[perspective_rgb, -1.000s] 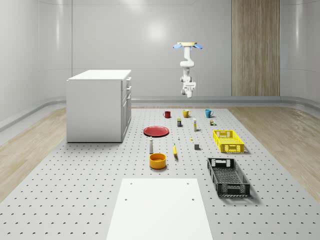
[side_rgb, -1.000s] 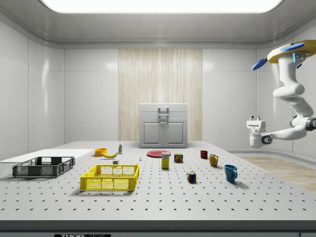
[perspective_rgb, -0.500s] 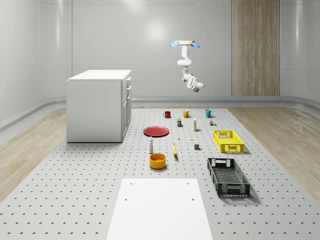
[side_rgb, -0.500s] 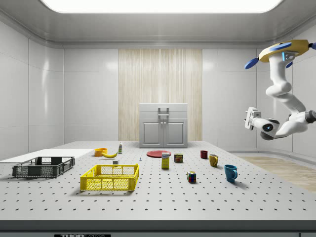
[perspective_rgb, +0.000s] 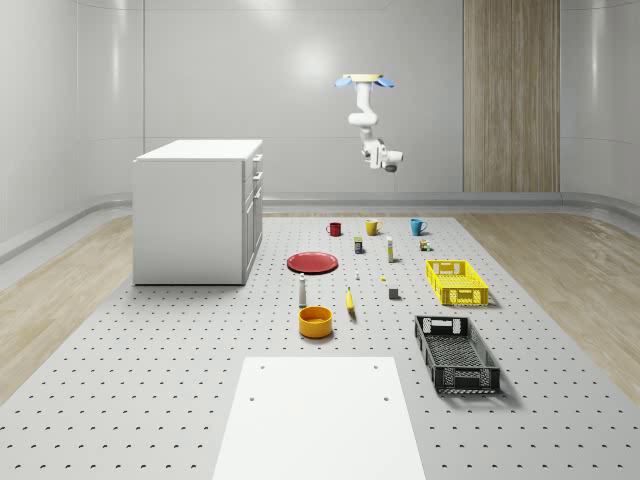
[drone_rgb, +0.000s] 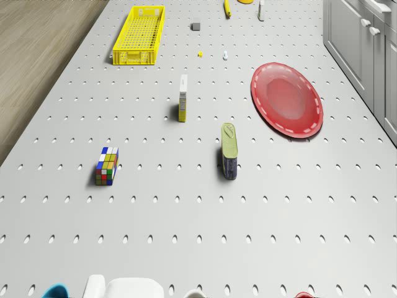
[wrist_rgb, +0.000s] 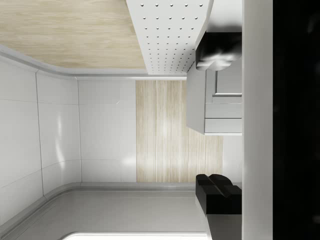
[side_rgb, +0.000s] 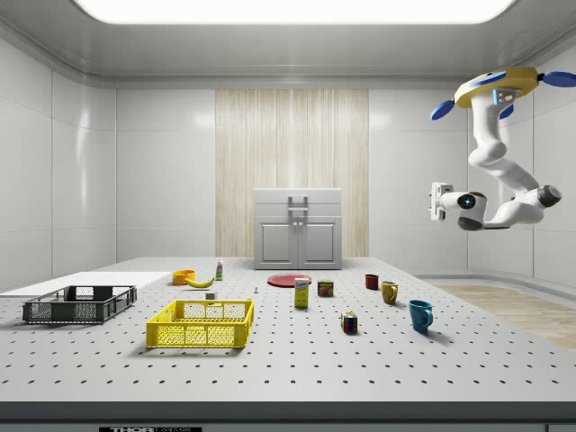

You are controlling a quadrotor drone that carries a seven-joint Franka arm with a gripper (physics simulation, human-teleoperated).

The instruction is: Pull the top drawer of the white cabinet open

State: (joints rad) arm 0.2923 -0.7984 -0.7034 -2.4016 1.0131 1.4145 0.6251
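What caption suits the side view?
Drone hovers high beyond the mugs, gripper facing the shut white cabinet.

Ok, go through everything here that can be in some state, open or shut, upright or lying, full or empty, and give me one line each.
top drawer: shut, flush with the white cabinet front.
cabinet doors: shut.
drone: hovering above the table's far end, past the mugs.
gripper: raised in the air, aimed toward the cabinet, well short of it.
yellow crate: empty.
black crate: empty.
red plate: lying flat, empty.
banana: lying on the table.
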